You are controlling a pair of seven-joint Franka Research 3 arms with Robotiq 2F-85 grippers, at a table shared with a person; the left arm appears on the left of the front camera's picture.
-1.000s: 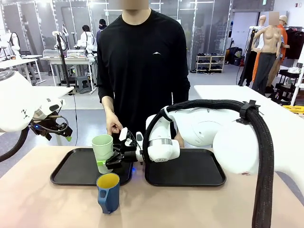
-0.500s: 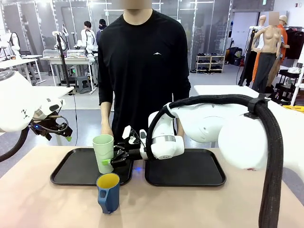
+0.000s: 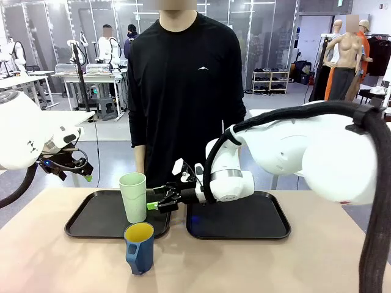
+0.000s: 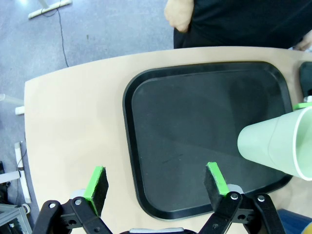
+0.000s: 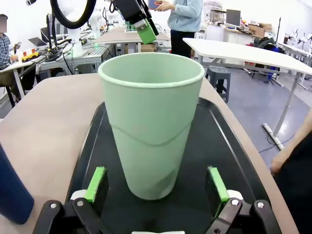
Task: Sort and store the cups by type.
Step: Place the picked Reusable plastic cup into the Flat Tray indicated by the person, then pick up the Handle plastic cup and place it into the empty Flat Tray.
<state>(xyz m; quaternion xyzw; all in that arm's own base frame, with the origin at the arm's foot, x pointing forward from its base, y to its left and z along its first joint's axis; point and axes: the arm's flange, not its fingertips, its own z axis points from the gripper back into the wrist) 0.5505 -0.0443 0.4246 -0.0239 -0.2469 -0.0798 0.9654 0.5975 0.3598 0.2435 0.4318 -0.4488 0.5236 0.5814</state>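
A tall mint-green tumbler (image 3: 133, 196) stands upright on the left black tray (image 3: 85, 229). The dark blue mug (image 3: 140, 247) with a yellow inside sits on the table just in front of that tray. My right gripper (image 3: 156, 204) reaches across from the right and stands open beside the tumbler, not touching it. In the right wrist view the tumbler (image 5: 151, 131) rises just beyond the open green pads (image 5: 96, 185), with the mug's blue edge (image 5: 9, 192) at the left. My left gripper (image 3: 76, 171) hangs open above the table's left end, and its wrist view looks down on tray (image 4: 195, 122) and tumbler (image 4: 275, 144).
A second black tray (image 3: 269, 235) lies to the right of the first, under my right arm. A person in a black top (image 3: 186, 91) stands at the far side of the table, hands lowered behind its edge. Bare tabletop (image 3: 244, 268) spreads in front of both trays.
My right gripper has drawn back to the right from around the tumbler, which now stands free and upright on the left tray. The person's hand near the tumbler has withdrawn.
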